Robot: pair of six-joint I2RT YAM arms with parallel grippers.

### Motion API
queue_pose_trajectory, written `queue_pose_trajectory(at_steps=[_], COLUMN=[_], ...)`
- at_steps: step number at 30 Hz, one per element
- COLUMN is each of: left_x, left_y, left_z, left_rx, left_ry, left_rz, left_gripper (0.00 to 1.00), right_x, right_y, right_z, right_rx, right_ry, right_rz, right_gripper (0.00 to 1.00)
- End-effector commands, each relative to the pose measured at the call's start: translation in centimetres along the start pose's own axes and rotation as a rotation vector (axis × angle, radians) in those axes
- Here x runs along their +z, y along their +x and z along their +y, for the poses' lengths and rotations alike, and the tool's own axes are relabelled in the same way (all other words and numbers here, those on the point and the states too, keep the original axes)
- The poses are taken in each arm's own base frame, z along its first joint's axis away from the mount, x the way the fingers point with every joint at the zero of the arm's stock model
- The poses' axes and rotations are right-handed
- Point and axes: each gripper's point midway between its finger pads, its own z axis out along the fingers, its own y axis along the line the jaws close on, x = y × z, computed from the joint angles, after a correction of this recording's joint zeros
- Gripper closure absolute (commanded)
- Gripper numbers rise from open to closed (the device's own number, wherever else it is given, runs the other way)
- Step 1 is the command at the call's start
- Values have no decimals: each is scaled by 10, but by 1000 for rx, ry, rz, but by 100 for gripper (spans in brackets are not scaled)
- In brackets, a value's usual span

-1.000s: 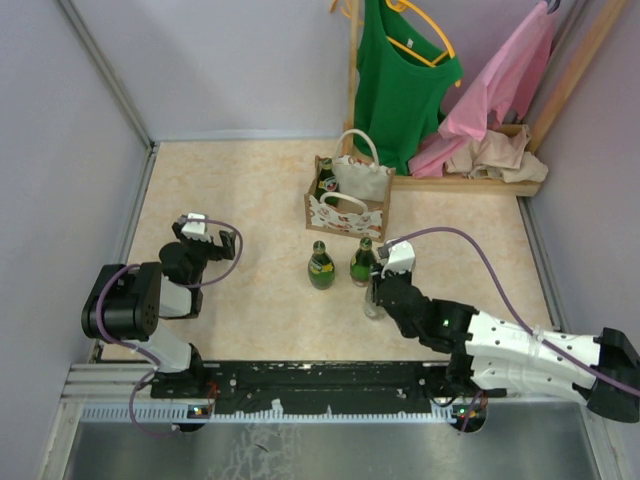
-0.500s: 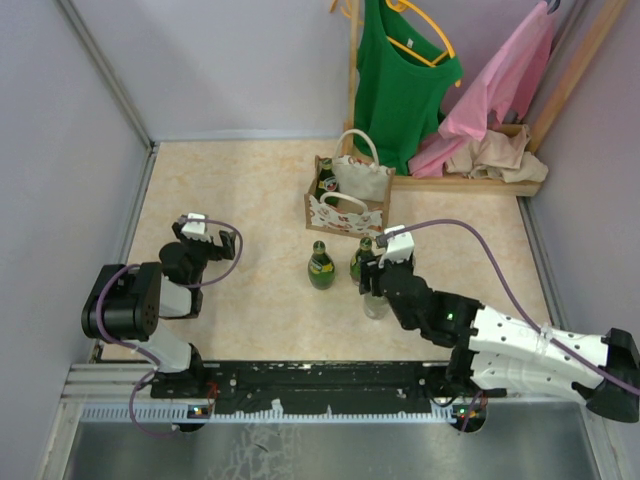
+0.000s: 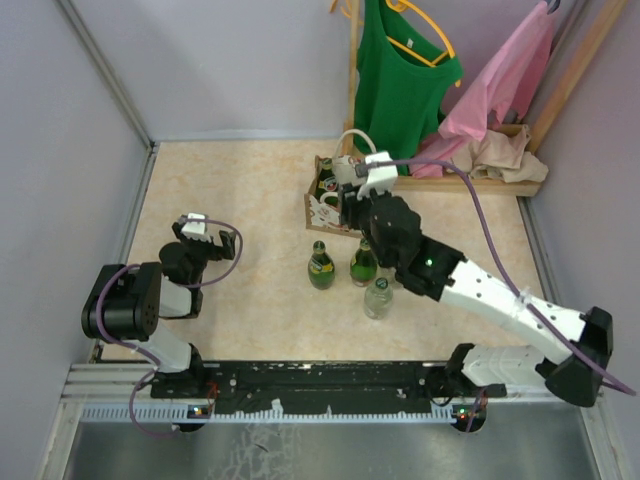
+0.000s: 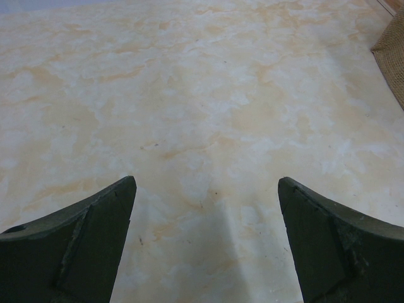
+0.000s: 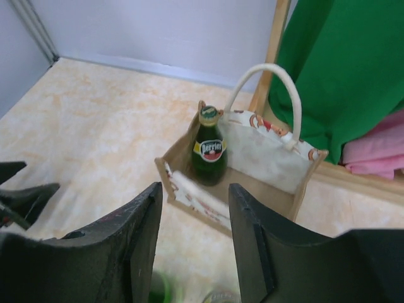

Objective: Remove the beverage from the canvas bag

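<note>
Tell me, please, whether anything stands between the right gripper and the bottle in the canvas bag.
Nothing visible does. The right gripper, open, faces the green bottle standing upright in the open top of the canvas bag; the white handle arches beside the bottle, not across it.
</note>
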Motion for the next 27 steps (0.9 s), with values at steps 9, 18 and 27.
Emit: queue_pose_trajectory(at_steps=[9, 18, 27], left_x=[3, 3, 3], left_y=[-6, -7, -6], left_z=[-2, -1, -2], left_rx=[10, 11, 10], left_ry=[8, 7, 7], left_rz=[-19, -20, -20], left_gripper=[0, 0, 0], right_x=[118, 173, 200], right_y=[-34, 23, 53], right_z=[-1, 15, 6], right_rx=[36, 1, -16], right_ry=[-75, -122, -76], right_rz=[-11, 116, 146], right_gripper=[59, 55, 37])
